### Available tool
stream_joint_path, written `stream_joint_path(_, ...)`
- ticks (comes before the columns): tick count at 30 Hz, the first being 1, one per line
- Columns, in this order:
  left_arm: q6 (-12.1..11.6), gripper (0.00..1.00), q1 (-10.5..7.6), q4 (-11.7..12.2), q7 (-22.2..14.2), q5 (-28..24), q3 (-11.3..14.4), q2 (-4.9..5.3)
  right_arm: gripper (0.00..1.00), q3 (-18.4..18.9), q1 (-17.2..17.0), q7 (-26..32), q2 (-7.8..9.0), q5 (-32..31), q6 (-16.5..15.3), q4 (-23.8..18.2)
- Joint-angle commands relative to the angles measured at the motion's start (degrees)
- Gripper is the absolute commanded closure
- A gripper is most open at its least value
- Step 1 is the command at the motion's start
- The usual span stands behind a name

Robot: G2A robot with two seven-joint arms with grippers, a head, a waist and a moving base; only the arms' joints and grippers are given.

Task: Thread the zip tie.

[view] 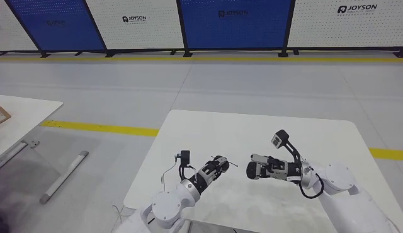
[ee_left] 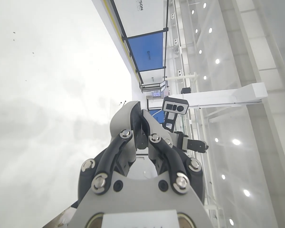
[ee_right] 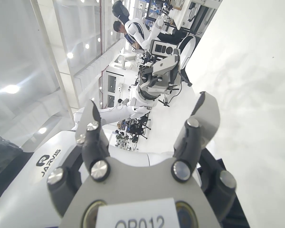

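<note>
Left tool (ee_left: 140, 110) clenched on thin black zip tie (ee_left: 141, 129); right tool (ee_right: 149, 98), released, at its three o'clock, should pinch the free end squarely.

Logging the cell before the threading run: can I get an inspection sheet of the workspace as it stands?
Surface: white table, both grippers above its near half.
Job's things: thin black zip tie, pinched between the left gripper's pads.
Clutter: a few dark specks on the table.
Grippers: left gripper shut on the zip tie; right gripper open, holding nothing.
Cables: thin loop by the left wrist; black loop by the right.
Surroundings: blue and white panels, yellow floor line, second table.
</note>
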Motion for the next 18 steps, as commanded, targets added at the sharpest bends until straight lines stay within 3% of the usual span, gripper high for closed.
stream_joint_path(1,-0.02,1.00,0.01,0.00,-0.02,0.01,-0.01,0.00,0.00,-0.01,0.01,-0.02,0.00,-0.03,0.02,0.01)
stream_joint_path(6,-0.06,1.00,-0.03,0.22,-0.32,-0.47,-0.04,-0.04,0.00,-0.01,0.01,-0.02,0.00,-0.03,0.02,0.01)
stream_joint_path(12,-0.78,1.00,0.54,1.10,-5.53,-5.74,-3.81,0.27,0.00,-0.01,0.01,-0.02,0.00,-0.03,0.02,0.01)
stream_joint_path(14,-0.57,1.00,1.08,1.20,-8.35,-3.33,-4.60,0.65,0.00,-0.01,0.01,-0.02,0.00,-0.03,0.02,0.01)
stream_joint_path(18,-1.05,1.00,1.63,1.11,-8.12,0.18,-4.55,0.79,0.00,-0.01,0.01,-0.02,0.00,-0.03,0.02,0.01)
